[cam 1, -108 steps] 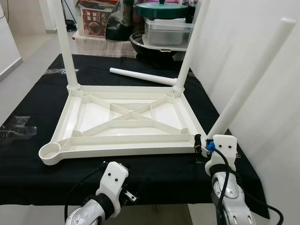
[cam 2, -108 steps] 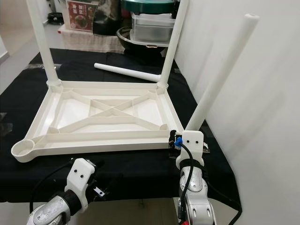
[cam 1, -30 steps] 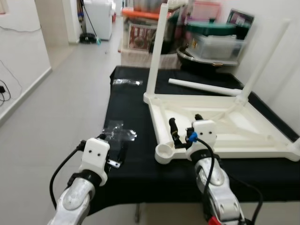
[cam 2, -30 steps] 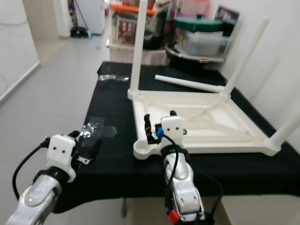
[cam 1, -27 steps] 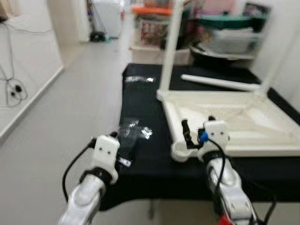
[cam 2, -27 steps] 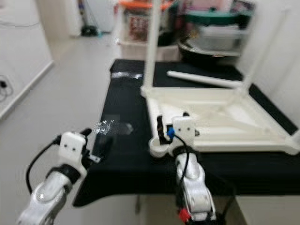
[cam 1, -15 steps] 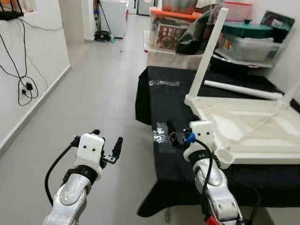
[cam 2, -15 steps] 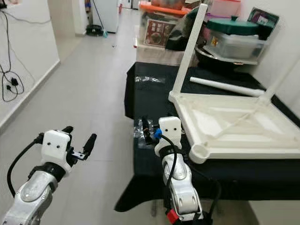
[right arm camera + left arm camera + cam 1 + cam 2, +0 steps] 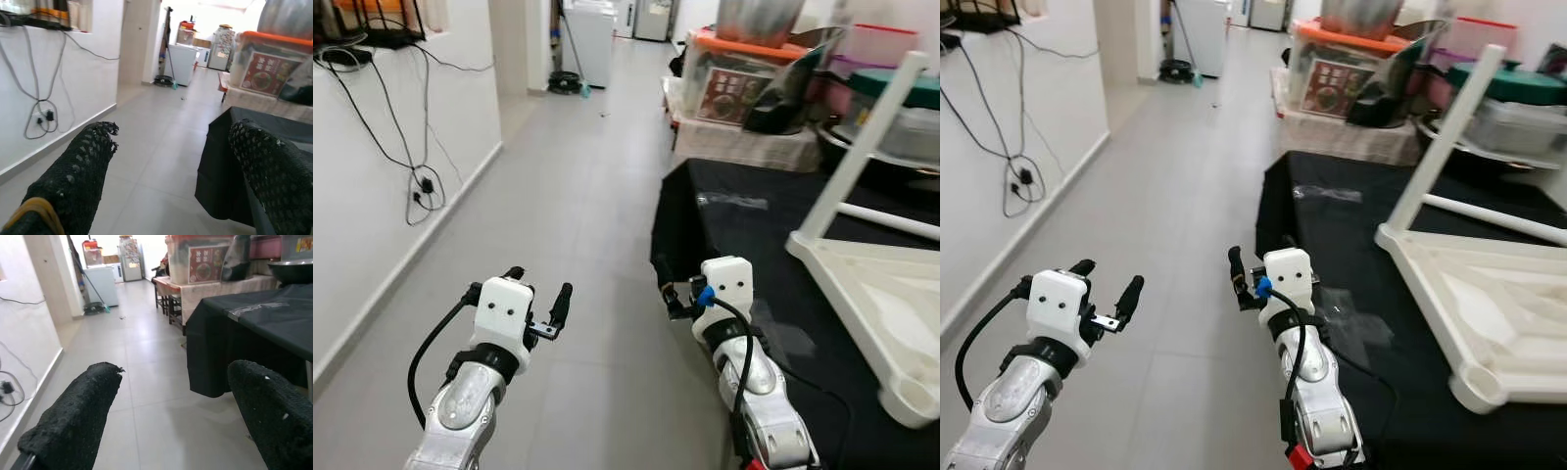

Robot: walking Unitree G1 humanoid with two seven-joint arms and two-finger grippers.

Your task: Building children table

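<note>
The upturned tabletop [image 9: 1489, 294] on the black surface [image 9: 1351, 196] has legs fitted; one leg [image 9: 1489, 217] lies loose. Left pincer [image 9: 537, 295] and right pincer [image 9: 1258, 266] hover spread, empty.

Bright even daylight, slight motion blur

My two forearms are silver metal, each capped by a white plastic wrist housing with small dark screw holes. Black cables loop from both housings. The right housing [image 9: 728, 278] carries a blue connector [image 9: 704, 295]. My fingers [image 9: 73, 418] are black with a coarse, textured padding.
</note>
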